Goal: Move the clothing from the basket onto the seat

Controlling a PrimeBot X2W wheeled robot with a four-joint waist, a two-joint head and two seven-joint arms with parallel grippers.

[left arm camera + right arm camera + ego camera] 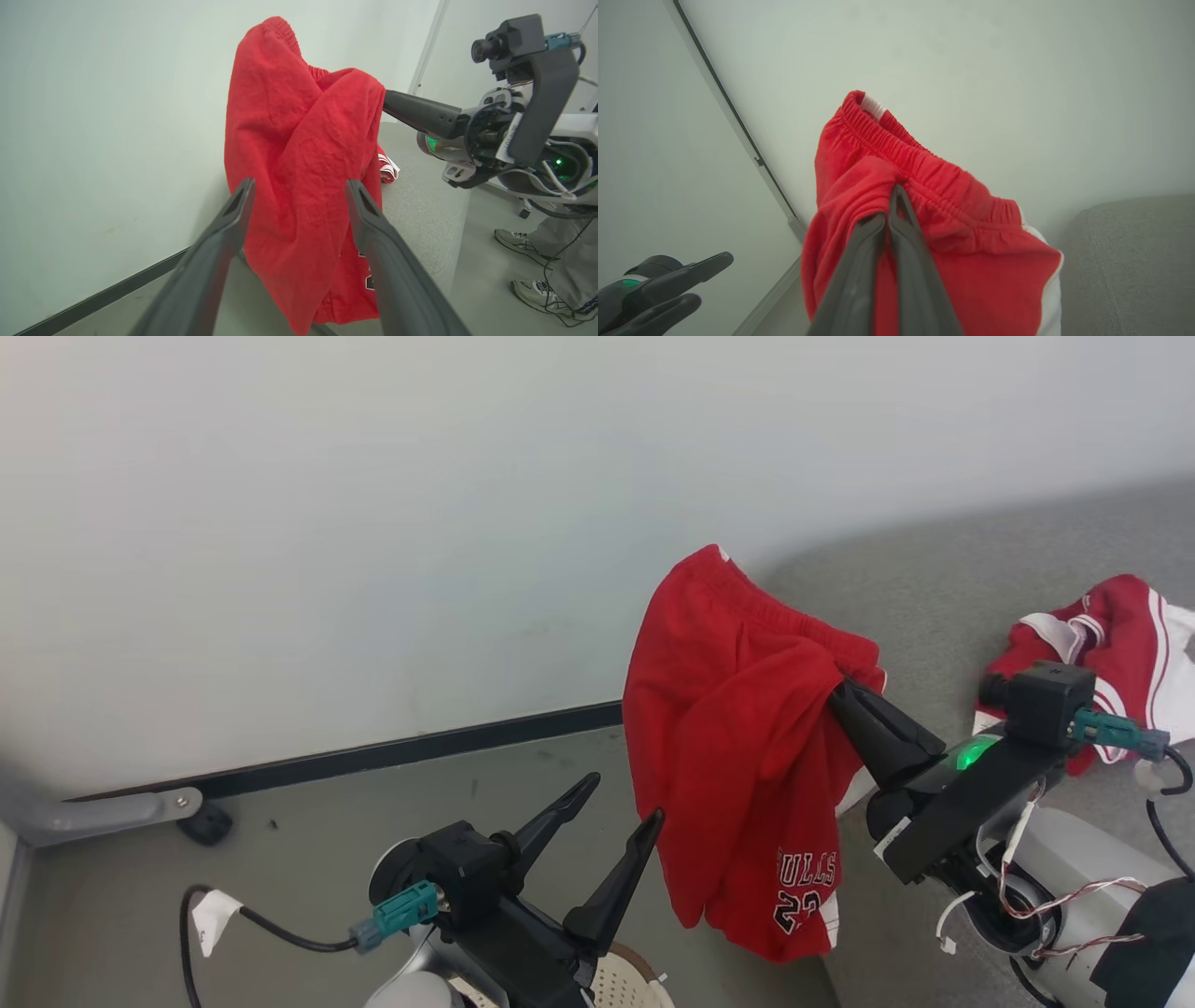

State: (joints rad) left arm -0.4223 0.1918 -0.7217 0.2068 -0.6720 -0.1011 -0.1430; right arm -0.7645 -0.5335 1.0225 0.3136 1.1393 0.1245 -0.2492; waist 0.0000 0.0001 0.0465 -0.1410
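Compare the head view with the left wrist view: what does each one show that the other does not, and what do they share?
Head view: the basket, its perforated wall and brown rim at the bottom edge, below the left arm. Left wrist view: a person's shoes on the floor at the right. Both: the red shorts hanging from the shut right gripper, the open left gripper, the grey seat and the pale wall.

We see red shorts [738, 737] printed BULLS 23 hanging bunched beside the grey seat [934, 607]; red-white garment [1120, 635] crumpled on it; perforated cream basket [625, 985] below.
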